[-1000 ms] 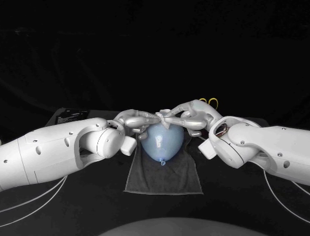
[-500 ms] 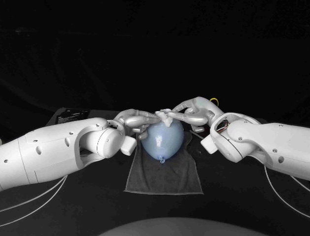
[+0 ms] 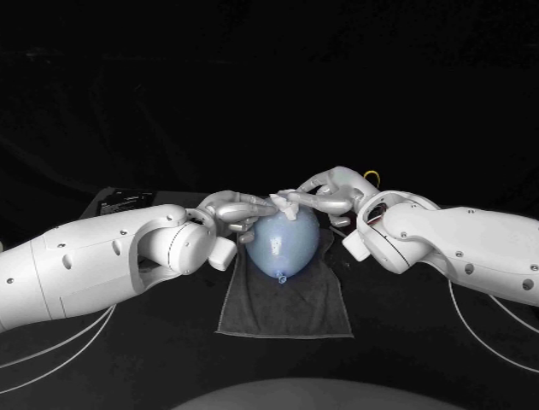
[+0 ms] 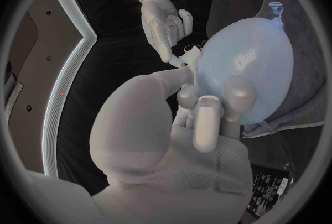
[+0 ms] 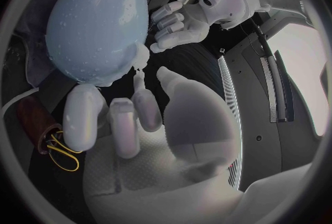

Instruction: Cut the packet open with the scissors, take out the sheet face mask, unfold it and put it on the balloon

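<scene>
A pale blue balloon (image 3: 282, 243) lies on a dark grey towel (image 3: 282, 303), its knot toward me. A thin wet-looking sheet mask (image 4: 238, 63) seems to cover it, with a small white edge (image 4: 182, 60) sticking out at the far end. My left hand (image 3: 236, 210) rests its fingers (image 4: 207, 121) on the balloon's left side, thumb stretched to that edge. My right hand (image 3: 326, 196) reaches in from the other side; one fingertip (image 5: 140, 60) touches the same end, thumb apart. Neither hand plainly pinches anything. Yellow scissors handles (image 3: 370, 177) peek out behind the right wrist.
A dark flat item with white print (image 3: 125, 203) lies at the table's back left, behind my left arm. The yellow scissors loops (image 5: 61, 152) lie close under my right wrist. Both forearms crowd the towel's sides; bare towel lies in front of the balloon's knot (image 3: 282, 279).
My right forearm has swung inward toward the balloon, covering more of the scissors, and the hand has shifted slightly back. The left hand and the balloon have stayed put.
</scene>
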You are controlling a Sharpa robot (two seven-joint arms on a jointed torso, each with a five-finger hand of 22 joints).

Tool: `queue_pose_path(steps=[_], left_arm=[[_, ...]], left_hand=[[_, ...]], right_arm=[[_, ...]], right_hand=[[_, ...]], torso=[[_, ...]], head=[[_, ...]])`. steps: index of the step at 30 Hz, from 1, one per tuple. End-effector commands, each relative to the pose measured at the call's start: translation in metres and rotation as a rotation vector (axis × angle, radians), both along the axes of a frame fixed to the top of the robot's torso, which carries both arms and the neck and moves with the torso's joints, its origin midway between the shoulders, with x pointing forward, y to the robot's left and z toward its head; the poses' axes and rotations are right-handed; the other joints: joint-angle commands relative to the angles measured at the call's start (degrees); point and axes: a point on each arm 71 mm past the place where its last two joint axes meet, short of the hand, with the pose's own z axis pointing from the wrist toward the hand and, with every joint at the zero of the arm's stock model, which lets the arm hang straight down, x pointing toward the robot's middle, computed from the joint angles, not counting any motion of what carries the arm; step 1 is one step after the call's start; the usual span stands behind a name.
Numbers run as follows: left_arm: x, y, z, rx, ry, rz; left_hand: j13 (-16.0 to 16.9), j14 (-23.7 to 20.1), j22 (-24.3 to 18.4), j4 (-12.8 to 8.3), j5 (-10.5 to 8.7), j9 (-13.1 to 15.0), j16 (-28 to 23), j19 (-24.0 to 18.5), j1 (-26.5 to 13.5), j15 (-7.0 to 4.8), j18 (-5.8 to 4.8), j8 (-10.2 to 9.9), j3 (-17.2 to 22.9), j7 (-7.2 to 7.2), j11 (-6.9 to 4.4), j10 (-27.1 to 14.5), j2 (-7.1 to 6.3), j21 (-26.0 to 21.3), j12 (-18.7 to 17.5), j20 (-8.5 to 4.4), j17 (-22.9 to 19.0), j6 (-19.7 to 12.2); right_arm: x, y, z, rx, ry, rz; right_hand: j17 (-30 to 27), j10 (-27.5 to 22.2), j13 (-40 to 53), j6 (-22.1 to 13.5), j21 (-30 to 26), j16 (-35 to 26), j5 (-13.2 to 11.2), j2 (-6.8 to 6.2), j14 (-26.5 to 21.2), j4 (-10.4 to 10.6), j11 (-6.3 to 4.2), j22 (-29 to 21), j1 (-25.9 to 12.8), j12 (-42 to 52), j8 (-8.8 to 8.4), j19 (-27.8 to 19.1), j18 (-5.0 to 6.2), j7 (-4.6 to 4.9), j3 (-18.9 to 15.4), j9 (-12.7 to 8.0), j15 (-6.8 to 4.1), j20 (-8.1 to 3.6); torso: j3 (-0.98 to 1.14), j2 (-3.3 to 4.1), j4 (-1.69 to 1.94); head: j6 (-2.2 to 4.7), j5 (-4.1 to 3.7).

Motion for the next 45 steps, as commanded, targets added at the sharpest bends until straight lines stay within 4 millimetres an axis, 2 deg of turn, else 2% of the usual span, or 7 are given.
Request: queue_pose_path(steps=[1, 10, 16, 25, 45], left_arm=[[0.0, 0.0, 0.001, 0.014, 0.0, -0.004], [0.0, 0.0, 0.0, 0.017, 0.002, -0.01], [0.0, 0.0, 0.0, 0.018, 0.001, -0.013], [0.001, 0.0, 0.0, 0.026, -0.002, -0.011], [0.003, 0.005, -0.003, 0.06, 0.007, 0.0]], left_hand=[[-0.1, 3.3, 0.0, 0.1, -0.15, 5.9, 0.0, 0.4, -0.2, -0.36, -0.6, 0.2, 0.4, 0.14, -0.75, 0.6, 0.34, 0.3, -0.3, -0.07, 4.9, -0.2], [0.0, 3.3, -0.1, 0.0, -0.15, 6.0, 0.0, 0.4, -0.2, -0.36, -0.6, 0.2, 0.5, 0.14, -0.75, 0.6, 0.36, 0.3, -0.3, -0.07, 4.9, -0.3], [0.1, 3.3, 0.0, -0.1, -0.16, 6.1, 0.0, 0.4, -0.4, -0.35, -0.61, 0.3, 0.6, 0.15, -0.74, 0.6, 0.38, 0.3, -0.3, -0.08, 4.9, -0.3], [0.1, 3.3, 0.0, -0.1, -0.16, 6.1, 0.0, 0.4, -0.4, -0.35, -0.6, 0.3, 0.6, 0.16, -0.73, 0.6, 0.39, 0.3, -0.3, -0.08, 4.9, -0.4], [0.2, 3.3, -0.1, -0.2, -0.17, 6.2, 0.0, 0.4, -0.6, -0.34, -0.6, 0.3, 0.8, 0.18, -0.72, 0.6, 0.46, 0.3, -0.3, -0.09, 4.9, -0.5]], right_arm=[[0.003, 0.0, -0.001, -0.027, 0.006, -0.001], [0.012, 0.001, -0.004, -0.059, 0.035, -0.006], [0.014, 0.005, -0.006, -0.096, 0.054, 0.023], [0.01, 0.012, -0.007, -0.143, 0.071, 0.086], [0.001, 0.019, -0.004, -0.145, 0.052, 0.149]], right_hand=[[13.9, -0.3, 3.0, -0.3, 0.3, 0.3, 0.3, 0.66, 5.6, 0.4, 0.2, 10.2, 0.1, 0.2, -0.3, 0.0, 0.57, 0.0, 0.0, -0.1, 0.41, 0.42], [14.1, 0.1, 3.1, 0.1, 0.8, 0.4, -0.2, 2.21, 5.7, 0.3, 0.2, 10.4, 2.2, 0.8, -0.38, 0.2, 0.47, 0.02, 0.7, -0.4, 0.41, 0.46], [14.4, 0.5, 3.3, 1.4, 1.3, 0.5, -1.3, 2.81, 5.8, -2.2, -0.13, 10.5, 6.0, 1.3, -0.39, 0.4, 0.39, -0.31, 3.0, -0.8, 0.15, 0.29], [14.6, 0.8, 3.5, 3.1, 1.6, 0.6, -1.5, 1.16, 5.8, -3.4, -0.46, 10.6, 6.3, 1.8, -0.44, 0.5, 0.34, -0.71, 3.1, -1.2, -0.11, 0.06], [14.5, 0.8, 3.3, 4.2, 1.3, 0.6, -1.5, -0.59, 5.8, -3.8, -0.72, 10.5, 5.7, 1.8, -0.76, 0.4, 0.37, -0.99, 2.5, -1.6, -0.36, -0.21]], torso=[[0.0, 0.01, 0.02], [0.03, -0.02, -0.07], [0.04, -0.01, 0.0], [0.0, -0.02, -0.02], [0.04, -0.02, -0.05]], head=[[0.05, -0.04], [0.04, -0.06], [0.12, -0.13], [0.0, -0.14], [-0.28, -0.06]])
